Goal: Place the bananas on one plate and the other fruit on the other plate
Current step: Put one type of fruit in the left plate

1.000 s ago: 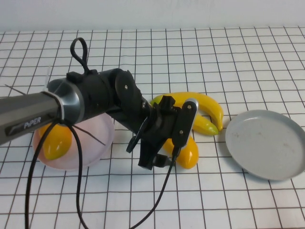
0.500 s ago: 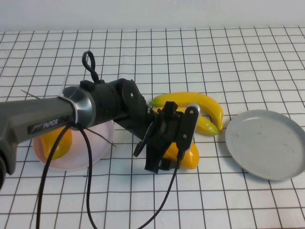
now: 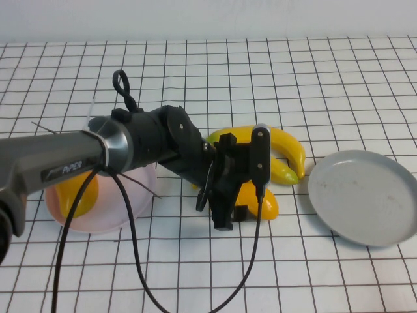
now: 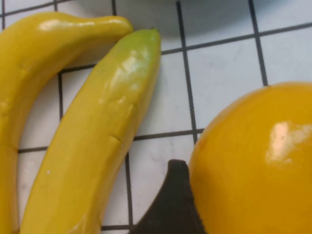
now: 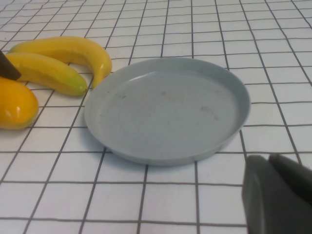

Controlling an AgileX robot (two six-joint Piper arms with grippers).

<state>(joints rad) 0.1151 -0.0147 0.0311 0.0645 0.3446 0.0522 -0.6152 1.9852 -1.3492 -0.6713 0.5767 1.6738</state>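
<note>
My left gripper (image 3: 242, 207) reaches across the table's middle and is closing around one orange-yellow mango-like fruit (image 3: 264, 205). In the left wrist view a dark finger (image 4: 170, 204) presses that fruit's (image 4: 258, 161) side. Two bananas (image 3: 287, 147) (image 3: 280, 171) lie on the cloth just behind it, also in the left wrist view (image 4: 92, 141). The second mango-like fruit (image 3: 75, 192) lies on the pink plate (image 3: 140, 189) at the left. The grey plate (image 3: 365, 195) sits empty at the right. My right gripper (image 5: 275, 195) is shut and empty near the grey plate (image 5: 165, 112), and is out of the high view.
A white cloth with a black grid covers the table. The left arm's black cable (image 3: 130, 261) loops over the front of the table. The bananas (image 5: 63, 48) lie close beside the grey plate's left rim.
My left gripper has swung to the right and turned around the mango-like fruit, which has shifted slightly right and back. The bananas and both plates have not moved.
</note>
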